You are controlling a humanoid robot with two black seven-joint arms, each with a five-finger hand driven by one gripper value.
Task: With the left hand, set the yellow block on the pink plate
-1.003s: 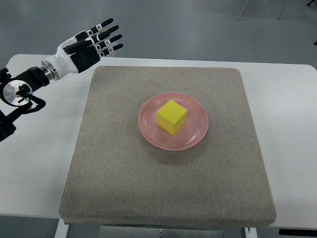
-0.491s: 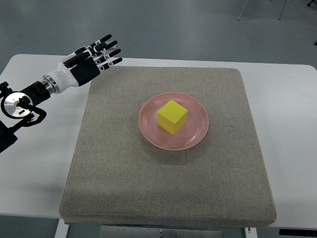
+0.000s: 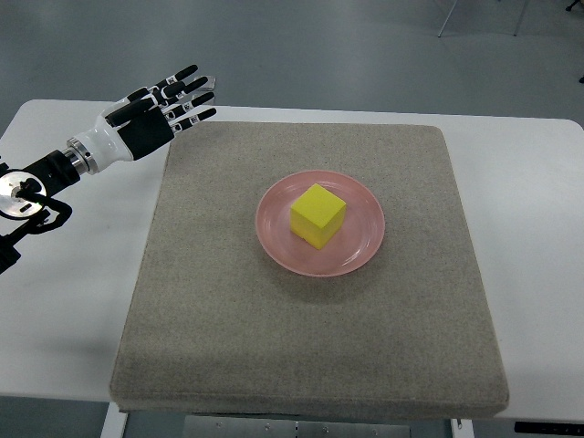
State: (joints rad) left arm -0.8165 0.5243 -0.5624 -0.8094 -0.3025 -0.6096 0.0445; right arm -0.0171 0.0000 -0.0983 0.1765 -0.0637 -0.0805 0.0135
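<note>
A yellow block (image 3: 318,215) rests on the pink plate (image 3: 363,245), a little left of the plate's middle. The plate lies on a grey felt mat (image 3: 310,347). My left hand (image 3: 160,111) hovers over the mat's far left corner, well away from the plate. Its black-tipped fingers (image 3: 187,91) are stretched out flat and hold nothing. The left arm comes in from the left edge. No right arm shows.
The mat covers most of a white table (image 3: 538,228). Bare table strips run along the left and right sides. Grey floor lies beyond the far edge, with chair legs (image 3: 447,18) at the top right.
My left hand has drawn back toward the left and lowered slightly, fingers still spread. The block and plate have not moved.
</note>
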